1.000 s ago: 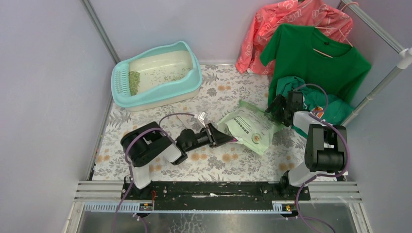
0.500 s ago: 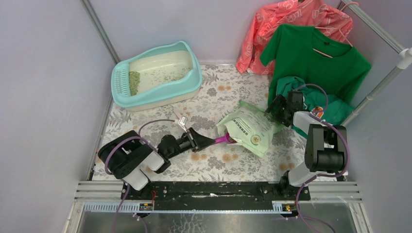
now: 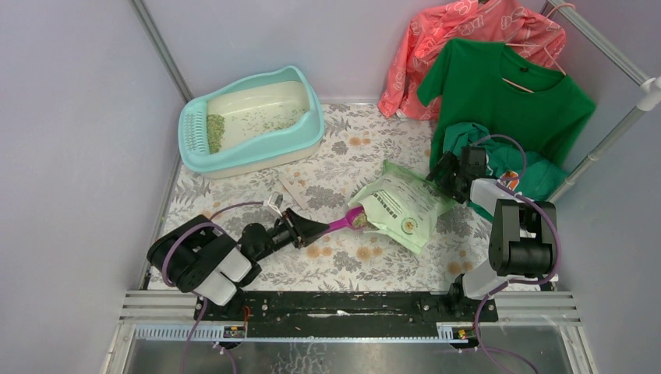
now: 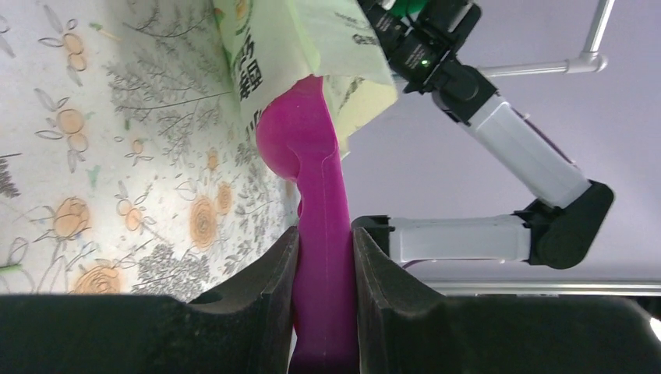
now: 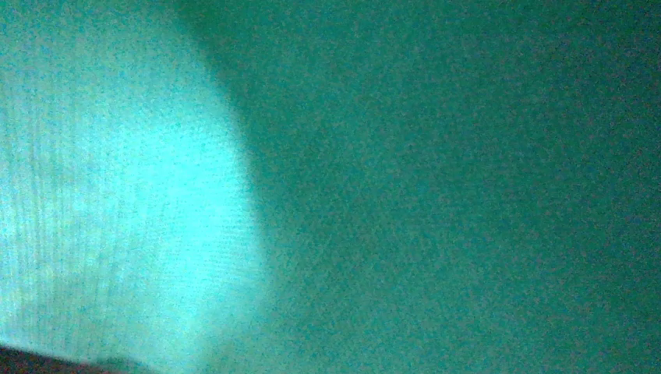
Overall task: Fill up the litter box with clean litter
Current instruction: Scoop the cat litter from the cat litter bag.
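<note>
The left claw is clamped on the handle of a purple scoop, whose bowl sits at the mouth of the light green bag with some granules in it. The litter box stands at the bench's far left corner, well apart from this claw. The clean litter is heaped beside the box's grate and scattered thinly over the basin. The right claw rests at the bag's far edge against teal cloth; whether its jaws are apart or gripping cannot be told.
</note>
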Tool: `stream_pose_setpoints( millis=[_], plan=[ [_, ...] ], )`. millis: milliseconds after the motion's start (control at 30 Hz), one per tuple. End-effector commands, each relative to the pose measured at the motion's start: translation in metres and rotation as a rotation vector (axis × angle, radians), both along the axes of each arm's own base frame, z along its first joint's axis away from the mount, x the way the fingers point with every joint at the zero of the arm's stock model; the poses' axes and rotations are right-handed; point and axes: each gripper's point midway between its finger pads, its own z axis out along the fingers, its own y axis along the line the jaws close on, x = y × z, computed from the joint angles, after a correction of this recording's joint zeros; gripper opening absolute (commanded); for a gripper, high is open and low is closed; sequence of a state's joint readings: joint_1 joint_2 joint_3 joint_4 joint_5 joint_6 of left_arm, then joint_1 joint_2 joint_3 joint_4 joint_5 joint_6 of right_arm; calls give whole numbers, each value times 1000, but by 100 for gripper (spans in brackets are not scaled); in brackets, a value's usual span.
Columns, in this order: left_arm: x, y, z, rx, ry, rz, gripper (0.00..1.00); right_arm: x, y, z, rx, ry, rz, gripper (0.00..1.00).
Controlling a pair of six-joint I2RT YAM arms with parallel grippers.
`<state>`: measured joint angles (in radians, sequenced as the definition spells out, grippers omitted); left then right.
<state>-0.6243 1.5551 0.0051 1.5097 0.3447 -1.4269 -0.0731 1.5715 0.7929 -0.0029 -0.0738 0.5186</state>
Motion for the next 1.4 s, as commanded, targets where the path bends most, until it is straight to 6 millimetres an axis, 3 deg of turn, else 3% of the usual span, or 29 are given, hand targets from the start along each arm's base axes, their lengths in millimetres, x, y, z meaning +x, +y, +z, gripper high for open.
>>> stream_pose_setpoints(
  millis=[0,167,433,833,1033,1367],
  plan=[
    [-19,14,19,-82,-18,-9,2,-6,6,2,21,5,22,94],
    [-20,37,18,-89,-11,50,3,-5,6,4,20,1,23,94],
    [-14,30,-1,-41,49,29,3,-5,6,6,19,-2,22,94],
    [-36,39,-12,-31,116,4,1,-6,7,6,22,0,25,94],
    [-30,47,-21,10,128,63,2,-6,7,8,25,-5,26,94],
    [-14,66,-5,36,113,105,3,-5,9,6,36,-5,25,94]
  ],
)
